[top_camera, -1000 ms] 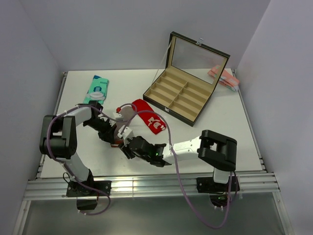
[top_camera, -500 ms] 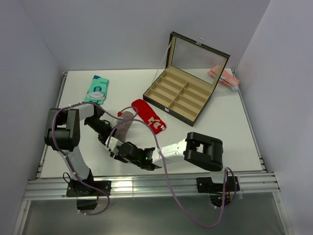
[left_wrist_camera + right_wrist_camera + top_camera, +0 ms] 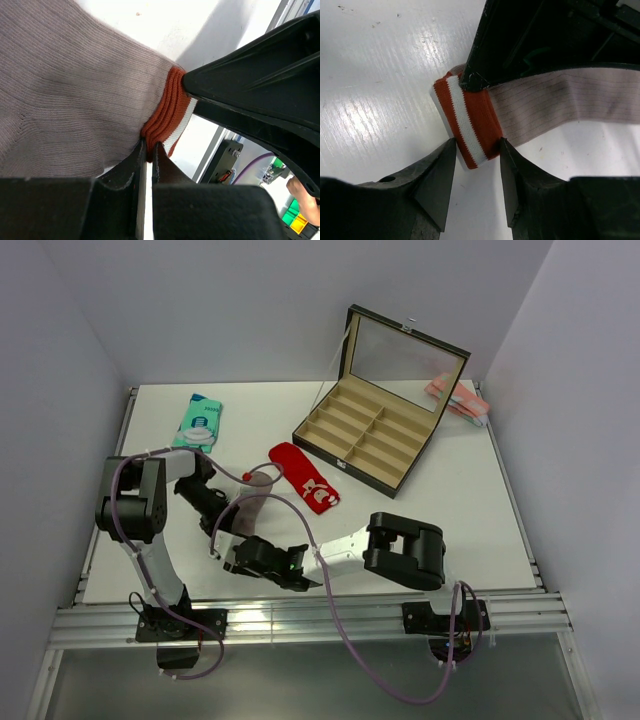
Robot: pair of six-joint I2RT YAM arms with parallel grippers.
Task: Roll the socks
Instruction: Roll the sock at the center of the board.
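A bright red sock (image 3: 305, 478) with a white emblem lies flat mid-table. A second sock (image 3: 255, 500) shows a mauve-grey ribbed body (image 3: 65, 95) and a red-and-white striped cuff (image 3: 470, 125). My left gripper (image 3: 148, 148) is shut on the edge of that cuff; in the top view it (image 3: 226, 526) sits at the sock's near end. My right gripper (image 3: 477, 146) is open, with a finger on each side of the cuff's end, low over the table. In the top view it (image 3: 232, 554) lies just nearer than the left one.
An open black compartment box (image 3: 375, 440) stands at the back right. A teal sock with white print (image 3: 198, 422) lies at the back left. A pale pink bundle (image 3: 455, 398) sits to the right of the box. The table's metal front rail (image 3: 300, 620) is close on the near side of the right gripper.
My right arm has lowered its gripper beside the cuff. The left gripper kept its hold on the grey sock and shifted little.
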